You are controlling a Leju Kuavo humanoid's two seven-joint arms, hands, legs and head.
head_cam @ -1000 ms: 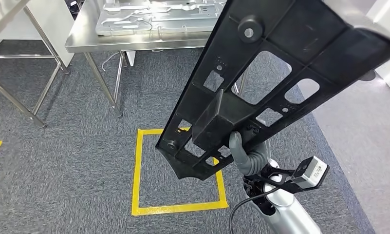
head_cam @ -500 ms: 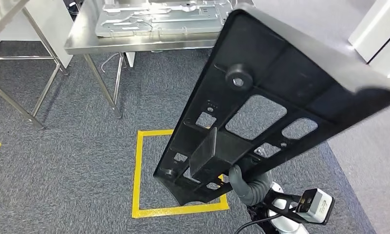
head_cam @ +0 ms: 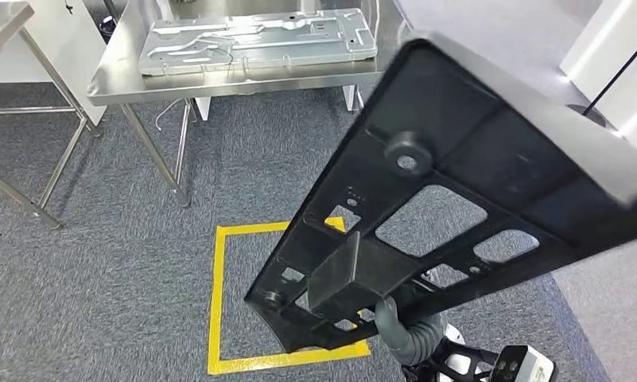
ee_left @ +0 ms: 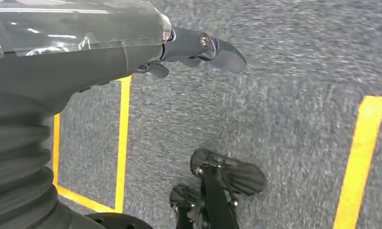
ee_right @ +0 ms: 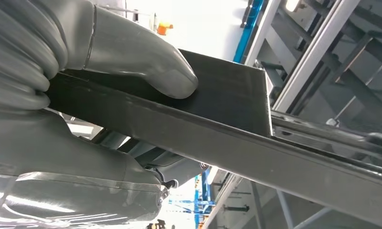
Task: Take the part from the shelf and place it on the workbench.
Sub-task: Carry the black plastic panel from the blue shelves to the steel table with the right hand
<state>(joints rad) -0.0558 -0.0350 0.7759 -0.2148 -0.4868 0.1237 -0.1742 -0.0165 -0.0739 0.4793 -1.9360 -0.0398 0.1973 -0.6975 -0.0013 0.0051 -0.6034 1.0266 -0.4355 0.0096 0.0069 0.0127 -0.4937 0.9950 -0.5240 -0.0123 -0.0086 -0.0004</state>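
Observation:
A large flat black plastic part (head_cam: 450, 199) with cut-outs and a boxy block stands tilted in front of me in the head view. My right hand (head_cam: 406, 334) grips it at its lower end from underneath. In the right wrist view the thumb (ee_right: 131, 52) presses on the part (ee_right: 227, 109) and the fingers clamp it from the other side. The steel workbench (head_cam: 219, 79) stands ahead beyond the part's upper end. My left hand (ee_left: 198, 47) hangs over the grey carpet and holds nothing, its fingers apart.
A silvery stamped metal panel (head_cam: 251, 36) lies on the workbench. A yellow taped square (head_cam: 216, 302) marks the carpet in front of it. Another steel table (head_cam: 5, 20) stands at the far left, and white cabinets (head_cam: 617, 48) at the right.
The whole picture has shifted, so the camera has moved; more of the workbench top shows. The part sits lower in the picture, still in my right hand's grip.

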